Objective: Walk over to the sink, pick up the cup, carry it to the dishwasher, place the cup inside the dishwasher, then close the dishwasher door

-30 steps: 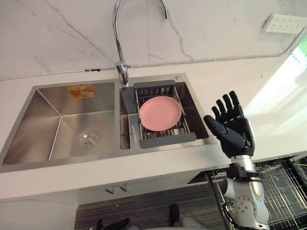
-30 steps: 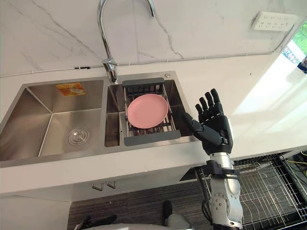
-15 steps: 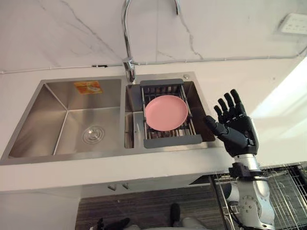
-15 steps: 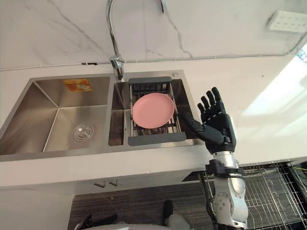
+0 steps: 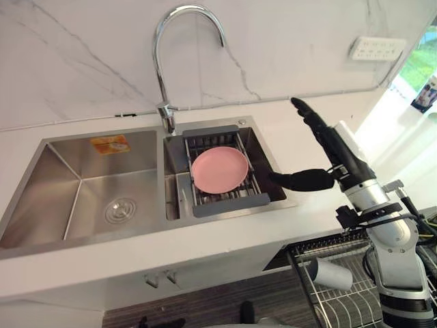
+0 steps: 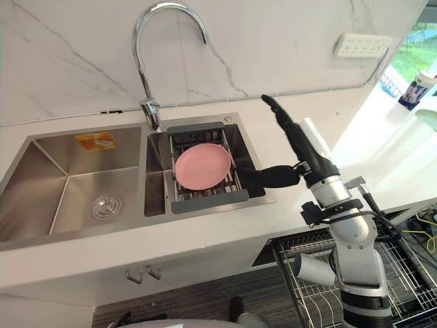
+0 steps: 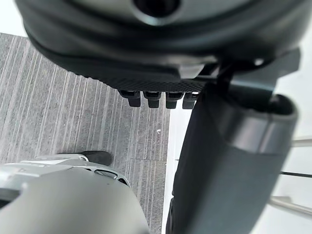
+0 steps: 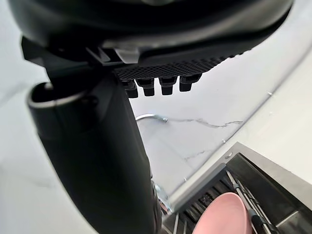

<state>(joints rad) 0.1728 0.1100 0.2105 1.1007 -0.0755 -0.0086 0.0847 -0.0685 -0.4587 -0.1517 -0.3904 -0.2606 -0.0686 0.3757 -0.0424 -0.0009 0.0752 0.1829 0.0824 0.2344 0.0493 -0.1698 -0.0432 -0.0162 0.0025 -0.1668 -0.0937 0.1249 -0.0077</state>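
One plate (image 5: 220,169), one cup (image 5: 329,273).

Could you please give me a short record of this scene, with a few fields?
Sink: two steel basins, faucet between them
Plate: pink, lying on the rack in the right basin
Right hand: open, above the counter beside the rack, holding nothing
Left hand: open, low over the floor
Wire basket: below the counter on the right, what seems a grey cup on its side in it
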